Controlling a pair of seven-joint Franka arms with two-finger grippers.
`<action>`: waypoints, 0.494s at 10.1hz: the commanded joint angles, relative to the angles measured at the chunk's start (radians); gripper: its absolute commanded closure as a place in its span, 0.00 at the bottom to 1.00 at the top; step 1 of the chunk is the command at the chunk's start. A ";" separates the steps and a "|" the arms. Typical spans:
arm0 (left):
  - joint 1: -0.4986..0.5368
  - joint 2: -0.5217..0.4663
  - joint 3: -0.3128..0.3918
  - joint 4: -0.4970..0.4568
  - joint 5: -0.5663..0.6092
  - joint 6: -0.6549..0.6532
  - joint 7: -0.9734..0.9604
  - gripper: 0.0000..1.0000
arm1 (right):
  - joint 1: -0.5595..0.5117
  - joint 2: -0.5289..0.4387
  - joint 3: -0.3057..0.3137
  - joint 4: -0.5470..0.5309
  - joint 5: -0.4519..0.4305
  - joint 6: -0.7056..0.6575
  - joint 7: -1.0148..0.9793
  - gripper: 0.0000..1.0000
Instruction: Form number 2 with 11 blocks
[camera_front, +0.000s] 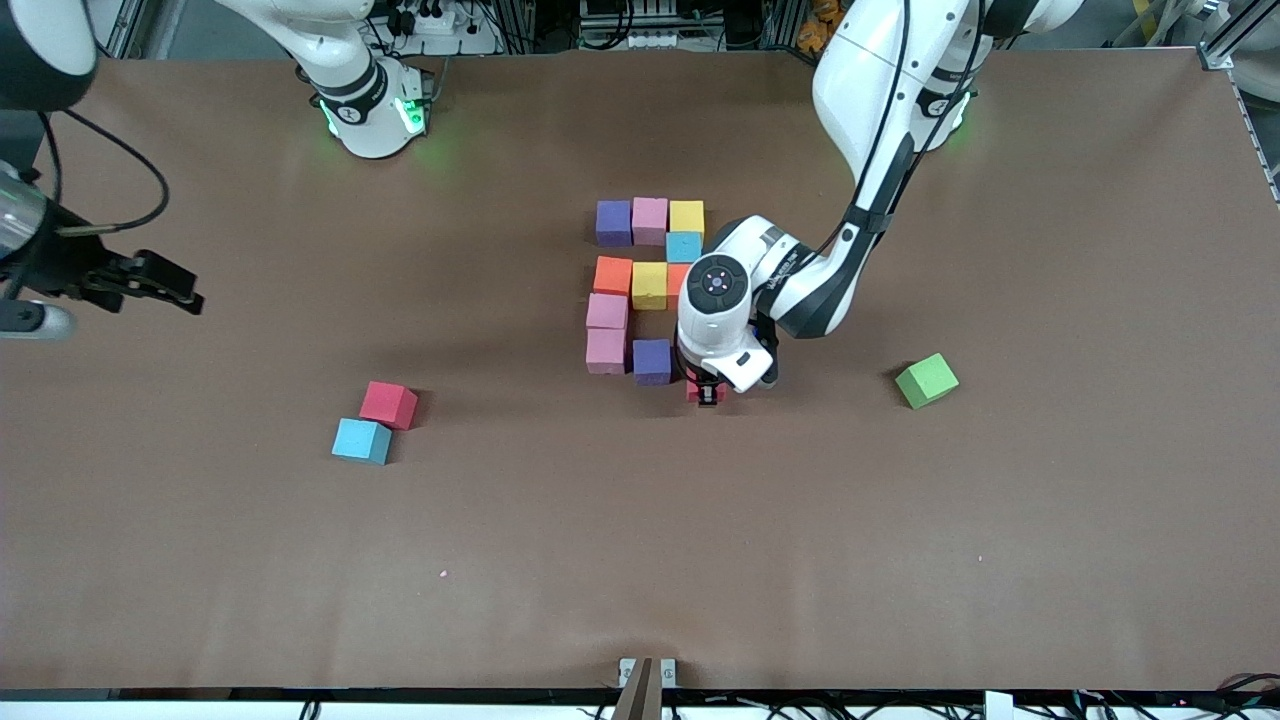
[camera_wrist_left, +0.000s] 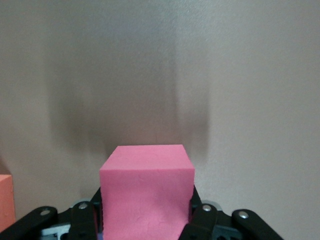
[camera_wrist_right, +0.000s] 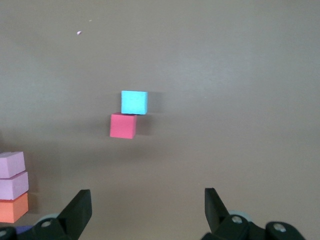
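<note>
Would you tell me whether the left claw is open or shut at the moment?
Shut on a block: in the left wrist view the left claw has its fingers pressed against both sides of the red cube.

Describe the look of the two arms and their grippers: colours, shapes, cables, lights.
Both arms are glossy white with rounded shells and black joint bands. The bases glow green. A black cable runs along the left arm. The left gripper has a white body with a round dark cap and black fingers. The right gripper is black, with wedge-shaped fingers and a looping black cable.
</note>
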 joint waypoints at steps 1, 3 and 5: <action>-0.025 -0.005 0.007 -0.011 0.027 0.016 -0.046 0.42 | -0.025 -0.003 0.017 0.044 -0.054 -0.026 -0.065 0.00; -0.039 -0.005 0.007 -0.014 0.027 0.016 -0.048 0.42 | -0.035 0.001 0.012 0.076 -0.062 -0.029 -0.067 0.00; -0.043 -0.004 0.007 -0.029 0.027 0.037 -0.048 0.42 | -0.046 -0.001 0.012 0.096 -0.065 -0.051 -0.066 0.00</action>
